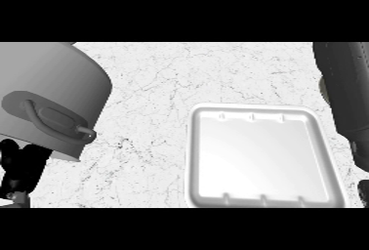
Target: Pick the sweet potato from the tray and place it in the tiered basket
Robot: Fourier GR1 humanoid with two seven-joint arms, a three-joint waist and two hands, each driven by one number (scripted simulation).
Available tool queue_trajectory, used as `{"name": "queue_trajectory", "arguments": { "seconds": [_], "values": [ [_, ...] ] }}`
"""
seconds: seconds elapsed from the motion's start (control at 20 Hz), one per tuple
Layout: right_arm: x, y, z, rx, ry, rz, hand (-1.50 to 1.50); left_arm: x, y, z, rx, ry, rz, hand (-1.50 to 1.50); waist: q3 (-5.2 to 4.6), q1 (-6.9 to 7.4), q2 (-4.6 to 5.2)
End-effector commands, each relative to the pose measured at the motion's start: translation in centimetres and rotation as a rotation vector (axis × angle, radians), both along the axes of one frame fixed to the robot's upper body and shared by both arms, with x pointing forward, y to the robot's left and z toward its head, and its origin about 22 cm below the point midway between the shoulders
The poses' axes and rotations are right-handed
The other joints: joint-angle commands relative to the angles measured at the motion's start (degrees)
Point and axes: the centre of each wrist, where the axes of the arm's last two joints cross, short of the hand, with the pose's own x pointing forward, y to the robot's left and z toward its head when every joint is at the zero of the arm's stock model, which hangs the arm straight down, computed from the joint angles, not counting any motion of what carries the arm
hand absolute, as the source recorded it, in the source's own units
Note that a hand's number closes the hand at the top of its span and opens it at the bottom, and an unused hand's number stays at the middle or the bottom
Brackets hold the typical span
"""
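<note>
The white tray lies at the centre right and nothing rests on it. No sweet potato shows anywhere. A dark upright shape runs down the right edge. I cannot tell whether it is the tiered basket or my right arm. A small black bit pokes in below it at the right edge. My left hand rests at the lower left with relaxed fingers and holds nothing. Its top is hidden under a grey vessel.
A large grey round vessel with a side handle fills the upper left and overhangs my left hand. White marbled counter stretches between it and the tray.
</note>
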Motion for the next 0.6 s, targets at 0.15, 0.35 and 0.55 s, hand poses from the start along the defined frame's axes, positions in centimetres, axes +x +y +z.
{"name": "queue_trajectory", "arguments": {
  "seconds": [0.15,0.35,0.55],
  "values": [
    [0.5,-5.5,1.0,0.169,-0.196,0.076,1.50,-0.2,-0.9,-0.6,-0.001,0.048,-0.012,0.00,-0.24,0.15,0.19],
    [1.4,-9.3,0.3,0.153,-0.187,0.039,1.50,0.7,-1.1,0.6,-0.008,0.020,-0.029,0.00,-0.23,1.27,0.69],
    [1.6,-10.6,-0.2,0.171,-0.200,0.052,1.50,-1.3,-1.1,-0.4,-0.002,0.026,-0.025,0.00,-0.23,1.52,0.55]
  ]
}}
